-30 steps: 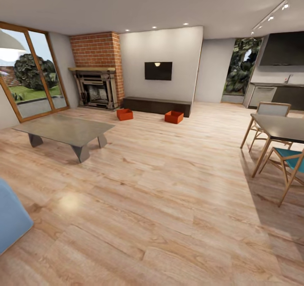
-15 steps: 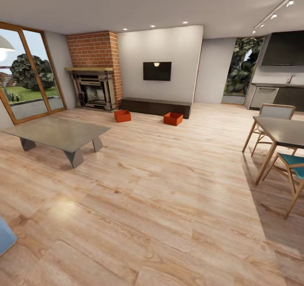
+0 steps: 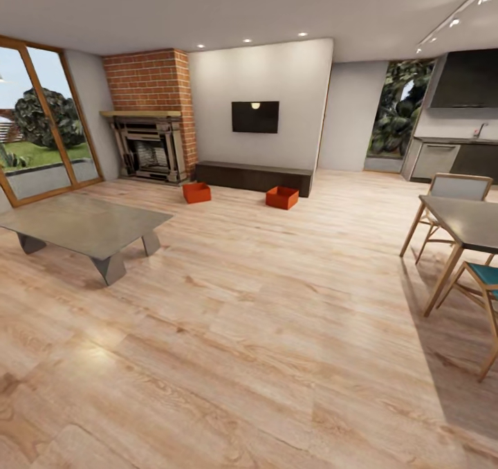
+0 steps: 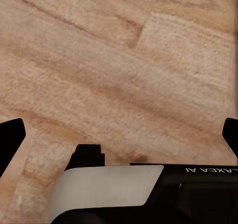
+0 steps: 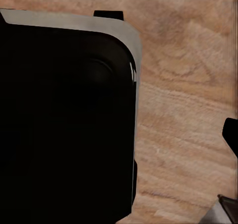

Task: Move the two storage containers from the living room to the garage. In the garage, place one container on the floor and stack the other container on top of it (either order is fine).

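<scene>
Living room, light wood plank floor (image 3: 263, 317), two orange-red storage containers (image 3: 196, 192) (image 3: 282, 197) far across the room, apart, before long low dark cabinet (image 3: 252, 176), brick fireplace (image 3: 146, 120) at left, both claws' opening cannot be told.

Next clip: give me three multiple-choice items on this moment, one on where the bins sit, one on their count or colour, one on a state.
1. Where are the storage containers?
A. on the coffee table
B. on the wood floor before the dark cabinet
C. on the dining table

2. How many orange-red bins show?
A. one
B. two
C. three

3. How do the two bins stand?
A. stacked
B. apart, both on the floor
C. held by a gripper

Answers:
1 B: both rest on planks in front of the low cabinet.
2 B: one left, another right.
3 B: bare floor separates them.
</scene>
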You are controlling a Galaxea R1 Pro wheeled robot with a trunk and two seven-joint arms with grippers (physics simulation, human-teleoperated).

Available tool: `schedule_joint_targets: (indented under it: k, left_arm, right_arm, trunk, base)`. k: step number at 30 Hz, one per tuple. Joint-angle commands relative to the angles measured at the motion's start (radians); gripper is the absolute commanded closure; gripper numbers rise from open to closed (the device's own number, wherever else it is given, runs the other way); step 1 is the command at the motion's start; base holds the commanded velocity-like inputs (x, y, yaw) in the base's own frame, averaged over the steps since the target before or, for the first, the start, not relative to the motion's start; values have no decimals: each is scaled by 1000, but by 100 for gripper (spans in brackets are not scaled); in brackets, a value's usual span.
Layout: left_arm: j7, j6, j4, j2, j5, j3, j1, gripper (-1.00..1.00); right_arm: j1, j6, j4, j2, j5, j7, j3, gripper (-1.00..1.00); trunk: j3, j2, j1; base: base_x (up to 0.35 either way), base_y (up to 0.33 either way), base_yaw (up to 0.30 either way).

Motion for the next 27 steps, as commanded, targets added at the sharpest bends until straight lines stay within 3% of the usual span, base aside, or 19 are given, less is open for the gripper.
schedule_joint_targets:
  k: [1, 17, 27]
  left_arm:
    - [4, -4, 1, 0, 9, -9, -1, -100]
    - [4, -18, 1, -1, 11, -8, -1, -100]
    - [4, -20, 1, 0, 11, -6, -1, -100]
  right_arm:
    - [0, 0, 0, 0, 1, 0, 1, -100]
    - [0, 0, 0, 0, 1, 0, 1, -100]
    - [0, 0, 0, 0, 1, 0, 1, -100]
  trunk:
    - [-1, 0, 1]
    - [-1, 0, 1]
    - [-1, 0, 1]
  base:
    - [344, -128, 0]
    - [344, -125, 0]
    - [344, -28, 0]
